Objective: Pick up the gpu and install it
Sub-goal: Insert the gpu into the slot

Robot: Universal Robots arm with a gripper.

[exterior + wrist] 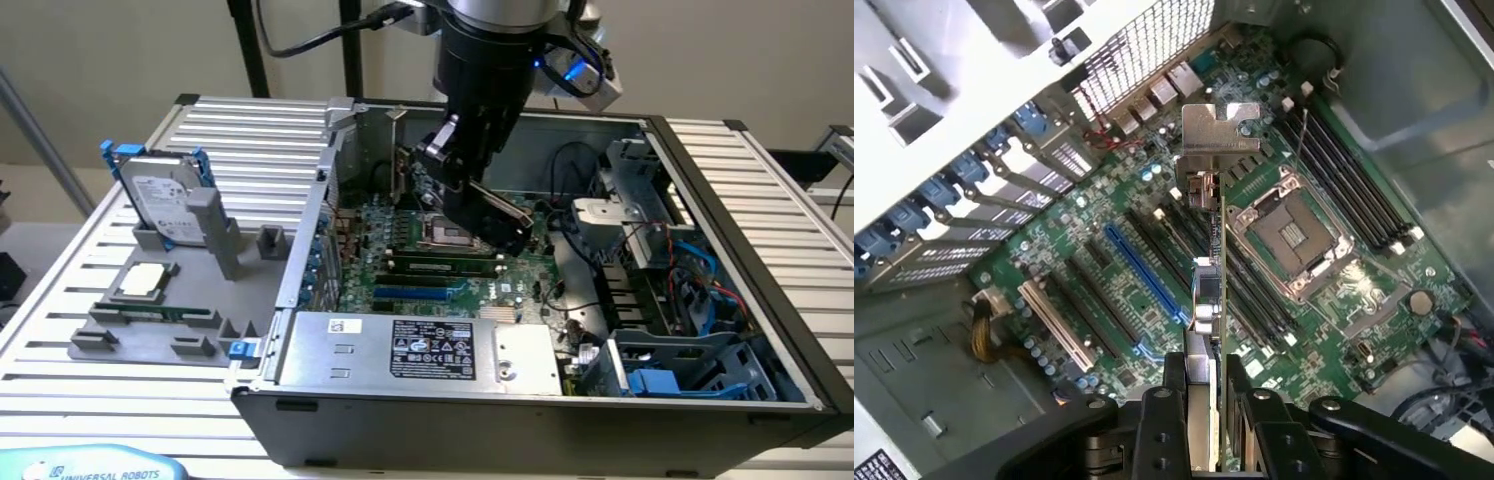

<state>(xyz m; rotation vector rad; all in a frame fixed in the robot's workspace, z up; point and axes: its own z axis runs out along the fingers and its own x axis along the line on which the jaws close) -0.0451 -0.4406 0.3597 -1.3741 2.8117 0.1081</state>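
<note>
Tool (1204,385) and gpu (1207,300) are inside the open computer case (727,190), which lies on the counter (227,120); the tool is clamped on the card, holding it on edge. The card hangs over the motherboard (1054,250), seated in no slot, so the pick-up looks done and installing is the step in hand. Seating it calls for the card's lower edge to line up along a slot and its metal bracket (1219,130) to meet the case's rear wall. The wrist view looks along the card's edge, between the long blue slot (1144,275) and the processor socket (1294,235). The exterior view adds the arm (487,60) reaching down, and a hard drive (167,205) near the counter's edge at its left.
</note>
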